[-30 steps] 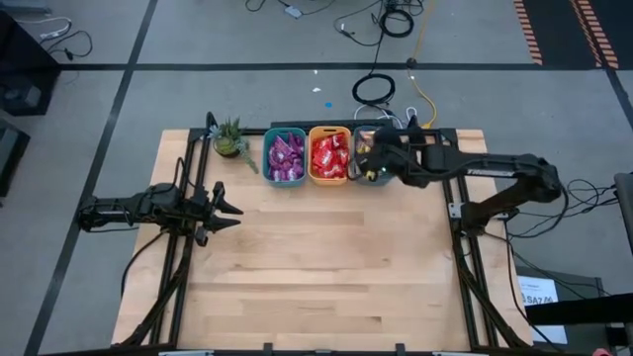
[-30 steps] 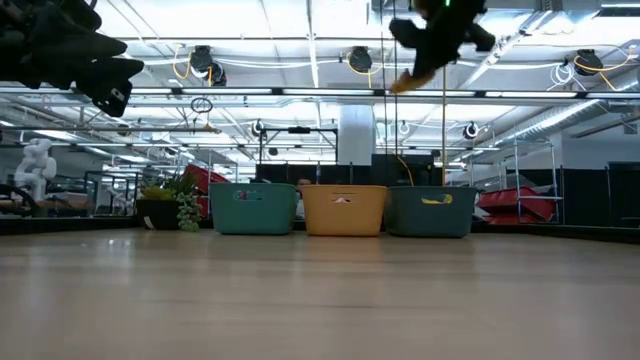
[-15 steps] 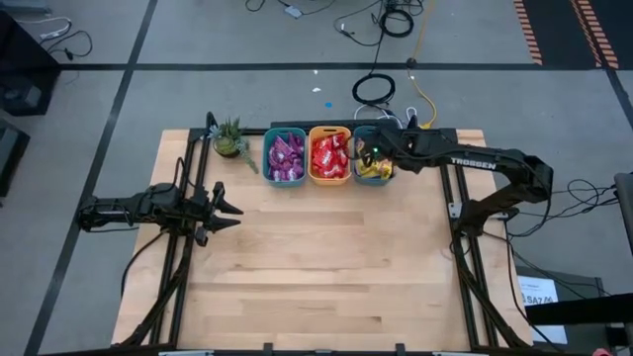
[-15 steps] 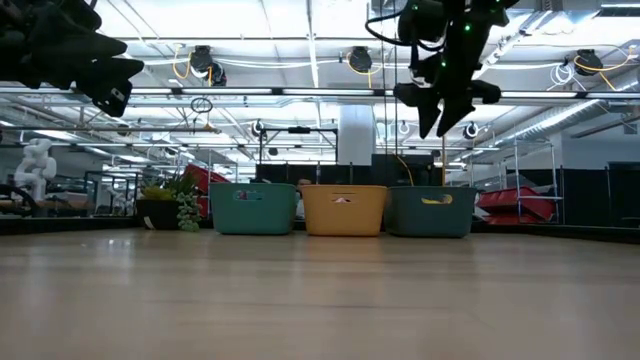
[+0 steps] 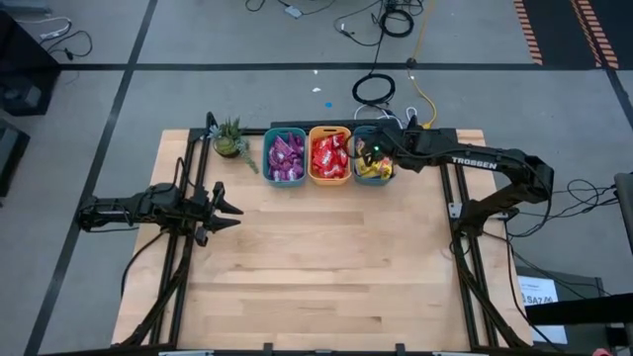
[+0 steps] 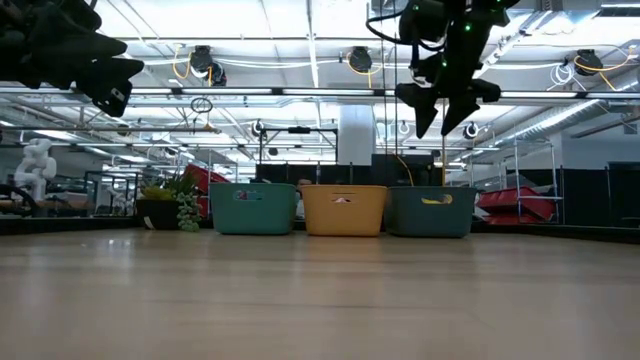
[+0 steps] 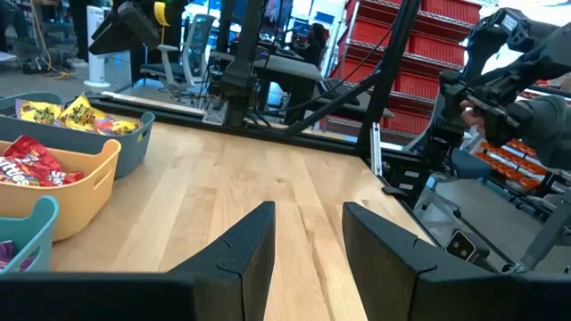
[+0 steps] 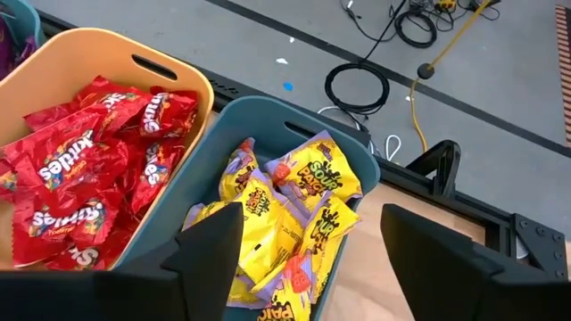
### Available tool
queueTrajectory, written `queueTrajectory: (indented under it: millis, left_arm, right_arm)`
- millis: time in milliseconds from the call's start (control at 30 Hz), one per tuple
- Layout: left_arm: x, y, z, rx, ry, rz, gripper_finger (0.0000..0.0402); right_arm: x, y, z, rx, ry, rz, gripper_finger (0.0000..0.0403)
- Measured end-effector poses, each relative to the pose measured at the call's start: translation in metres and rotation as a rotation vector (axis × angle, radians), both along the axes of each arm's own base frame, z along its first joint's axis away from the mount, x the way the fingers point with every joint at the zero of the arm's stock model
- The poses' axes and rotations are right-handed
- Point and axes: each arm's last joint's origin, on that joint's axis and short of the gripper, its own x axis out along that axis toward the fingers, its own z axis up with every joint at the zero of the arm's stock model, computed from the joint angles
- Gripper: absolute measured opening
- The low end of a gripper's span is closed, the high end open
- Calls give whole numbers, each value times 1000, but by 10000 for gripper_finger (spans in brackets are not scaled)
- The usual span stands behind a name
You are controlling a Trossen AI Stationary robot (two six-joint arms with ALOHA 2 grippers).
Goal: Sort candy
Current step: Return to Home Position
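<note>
Low view: the bin walls hide most candy. My right tool (image 8: 321, 259) hangs over the yellow candy packets (image 8: 299, 209) in the dark teal bin (image 8: 303, 120), fingers wide apart, holding nothing. Red candy packets (image 8: 80, 169) fill the orange bin (image 8: 203, 107), and purple candy packets (image 5: 287, 156) the teal bin (image 5: 285, 182). My left tool (image 5: 229, 211) is parted and empty over the left side of the worktop (image 5: 316, 257).

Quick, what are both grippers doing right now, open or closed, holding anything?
Left gripper: open, empty, over the wooden table's left side.
Right gripper: open, empty, above the dark blue plastic bin of shiny yellow candy packets.
</note>
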Motion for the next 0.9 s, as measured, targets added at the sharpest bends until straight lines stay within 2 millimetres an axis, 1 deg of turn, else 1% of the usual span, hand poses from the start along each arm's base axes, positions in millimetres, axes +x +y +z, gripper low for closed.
queueTrajectory:
  millis: [233, 400, 633, 800, 900]
  left_arm:
    - [0, 0, 0, 0, 0, 0, 142]
    - [0, 0, 0, 0, 0, 0, 142]
    - [0, 0, 1, 10, -14, 4, 142]
    - [0, 1, 4, 52, -52, 37, 142]
    - [1, 3, 0, 54, -20, 96, 142]
  right_arm:
    - [0, 0, 0, 4, 0, 5, 261]
    - [2, 2, -1, 76, -16, 67, 261]
    - [2, 2, -1, 77, -15, 77, 261]
    - [2, 3, -1, 78, -17, 76, 261]
    - [2, 3, -1, 78, -16, 76, 261]
